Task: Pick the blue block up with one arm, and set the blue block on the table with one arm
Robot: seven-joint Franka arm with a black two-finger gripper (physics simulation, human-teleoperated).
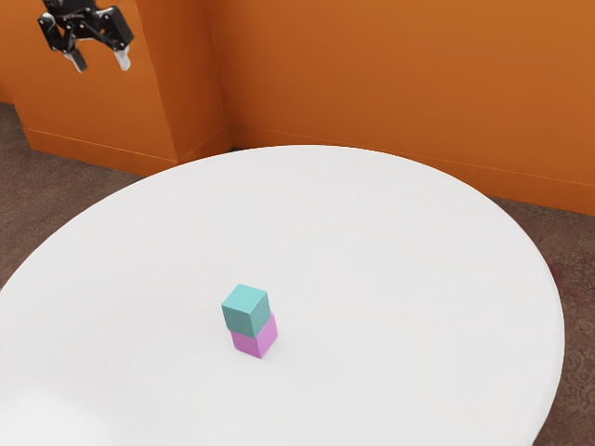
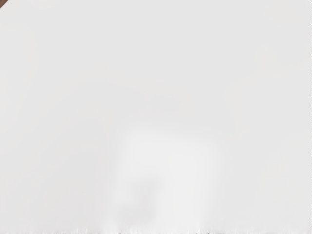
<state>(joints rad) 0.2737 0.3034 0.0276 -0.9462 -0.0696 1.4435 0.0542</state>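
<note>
Blue block [image 1: 246, 310] sits atop the pink block [image 1: 257, 340], the end effector [image 1: 103, 67] spread wide and empty

Indoor room, home or office unclear: plain orange walls [image 1: 390, 74] with jutting corner, matching baseboard [image 1: 93, 155], mottled brown floor [image 1: 37, 190], round white table [image 1: 372, 232].

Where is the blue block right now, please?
In the exterior view, the blue block sits on the pink block, which stands on the round white table, below and slightly left of the view's centre.
</note>
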